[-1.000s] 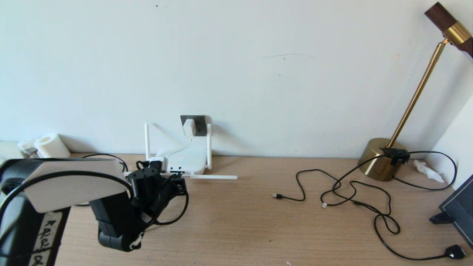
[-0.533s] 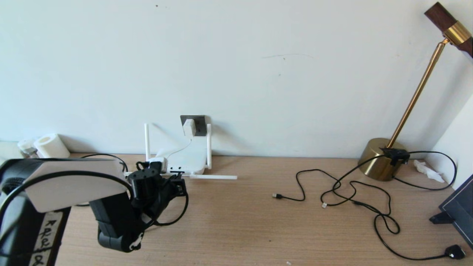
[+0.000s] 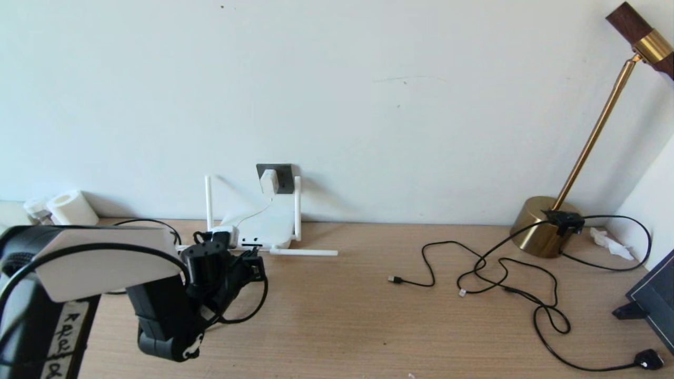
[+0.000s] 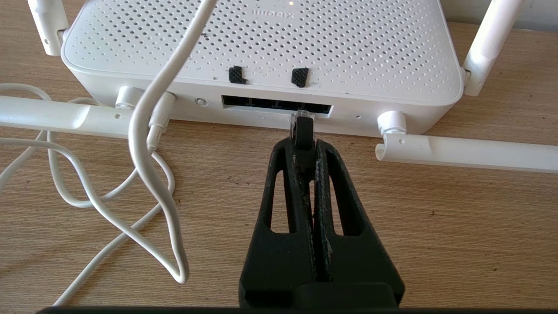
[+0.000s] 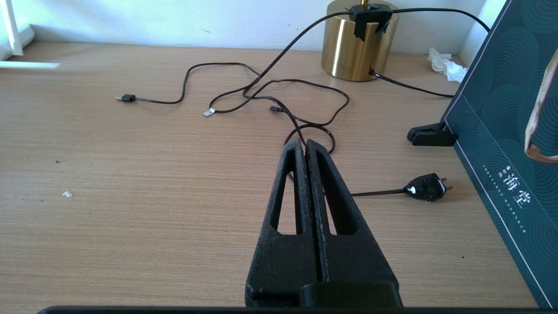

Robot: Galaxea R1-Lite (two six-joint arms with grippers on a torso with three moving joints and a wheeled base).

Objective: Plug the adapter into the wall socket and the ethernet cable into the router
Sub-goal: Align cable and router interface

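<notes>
Left gripper (image 4: 305,150) pinches the cable plug (image 4: 302,129) at the router (image 4: 261,48) ports; seating looks incomplete, you check. Adapter (image 3: 269,181) already in socket (image 3: 284,177).

White router (image 4: 340,43), dotted top; black ethernet cable (image 4: 304,133); dark grey wall socket (image 3: 285,178); white adapter (image 3: 269,181); brass lamp (image 3: 542,226); wood-grain desk (image 3: 368,326).

home desk, wood desktop (image 3: 368,316), brass lamp (image 3: 542,226), router (image 3: 263,229), toilet roll (image 3: 71,208)
</notes>
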